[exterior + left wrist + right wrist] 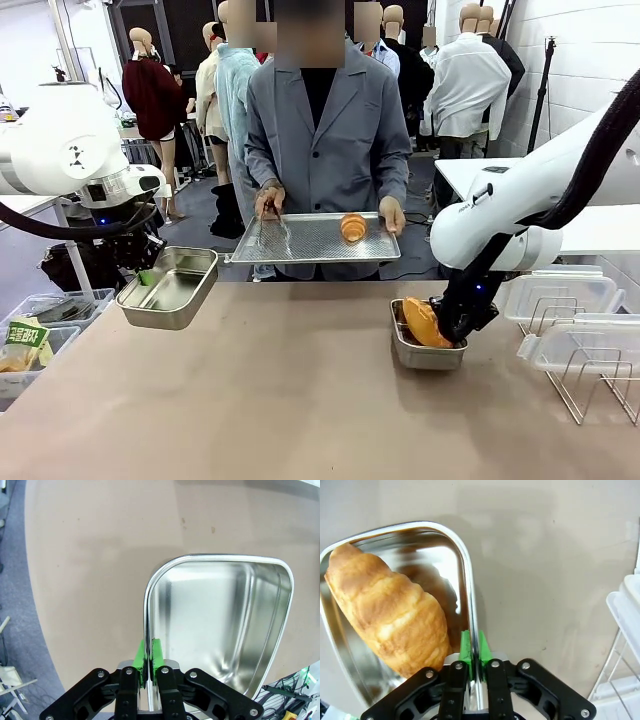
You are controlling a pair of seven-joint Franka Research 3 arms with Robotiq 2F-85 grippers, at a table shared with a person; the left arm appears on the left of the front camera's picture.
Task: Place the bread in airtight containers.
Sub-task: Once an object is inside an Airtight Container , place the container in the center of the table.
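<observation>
A brown table (pixel 300 400) runs across the room, with a person (pixel 330 130) in a grey jacket standing at its far side. At the far left, beside the table, sit plastic bins (pixel 50 310) holding a green packet (pixel 22 340). The left gripper (pixel 150 642) is clamped tight on the rim of an empty tub (pixel 220 630) over the table's left corner, where the tub hangs tilted in the air. In the middle the person holds a perforated tray (pixel 300 240) in both hands, with a croissant (pixel 353 227) on its right part. On the table further right, the right gripper (pixel 475 640) pinches the rim of a second tub (pixel 440 545). The other croissant (pixel 385 610) lies slantwise inside it. Clear lids (pixel 560 295) and a wire rack (pixel 590 385) crowd the table's right edge, just beside that arm.
</observation>
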